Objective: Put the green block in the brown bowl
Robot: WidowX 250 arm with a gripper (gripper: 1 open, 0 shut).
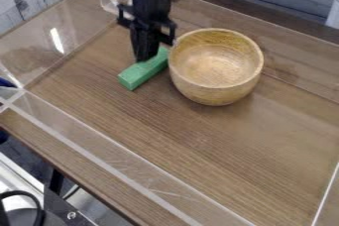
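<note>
Gripper (pixel 147 52) pointing down, jaws empty above the far end of the green block (pixel 141 70). Block lying flat on the wooden table: far end below the jaws, near end reaching down-left. Long axis running up-right to down-left. Brown bowl (pixel 216 65) sitting just right of the gripper, its near rim close beside the block's far end. Coming move is probably turning on this: block needing to be gripped before it can clear the rim and travel right over the bowl's hollow.
</note>
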